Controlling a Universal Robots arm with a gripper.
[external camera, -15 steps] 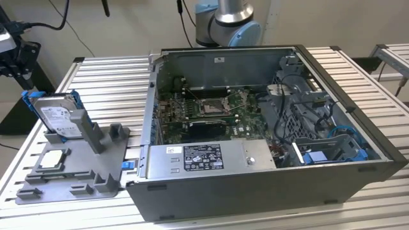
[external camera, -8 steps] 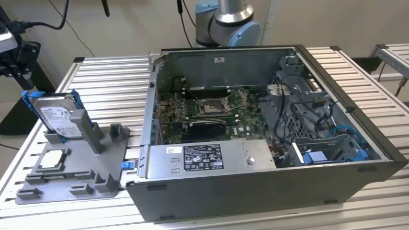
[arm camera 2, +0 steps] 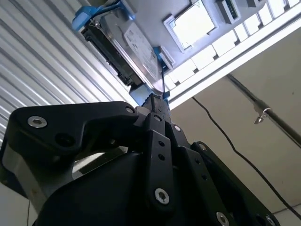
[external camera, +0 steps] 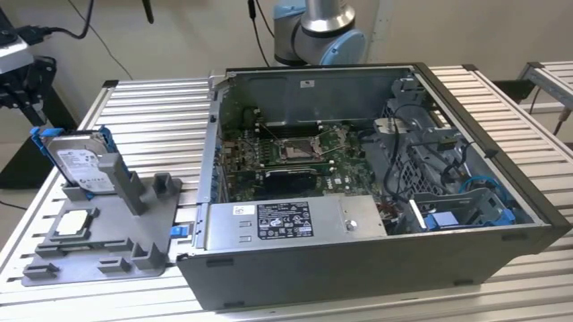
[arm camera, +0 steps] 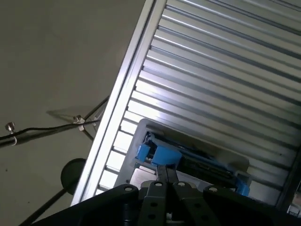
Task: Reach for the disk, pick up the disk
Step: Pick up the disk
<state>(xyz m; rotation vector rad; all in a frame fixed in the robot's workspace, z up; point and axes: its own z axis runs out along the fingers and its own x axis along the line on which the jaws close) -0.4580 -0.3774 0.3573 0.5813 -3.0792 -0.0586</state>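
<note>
Reach step, I'd say: gripper (arm camera 2: 152, 100) pinched together, empty, pointing at disk (external camera: 79, 163) upright in its holder (external camera: 112, 245), worktop (external camera: 152, 114), exterior view's left. Grabbing needs it opened first.

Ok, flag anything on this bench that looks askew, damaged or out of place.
Nothing looks damaged or spilled. The disk stands tilted on edge in the grey holder rather than lying flat, but that seems to be its intended rest. The computer case lies open, its inside exposed.

disk (external camera: 82, 163) | silver-grey, white label, blue bracket | upright, tilted | grey stand slot
</note>
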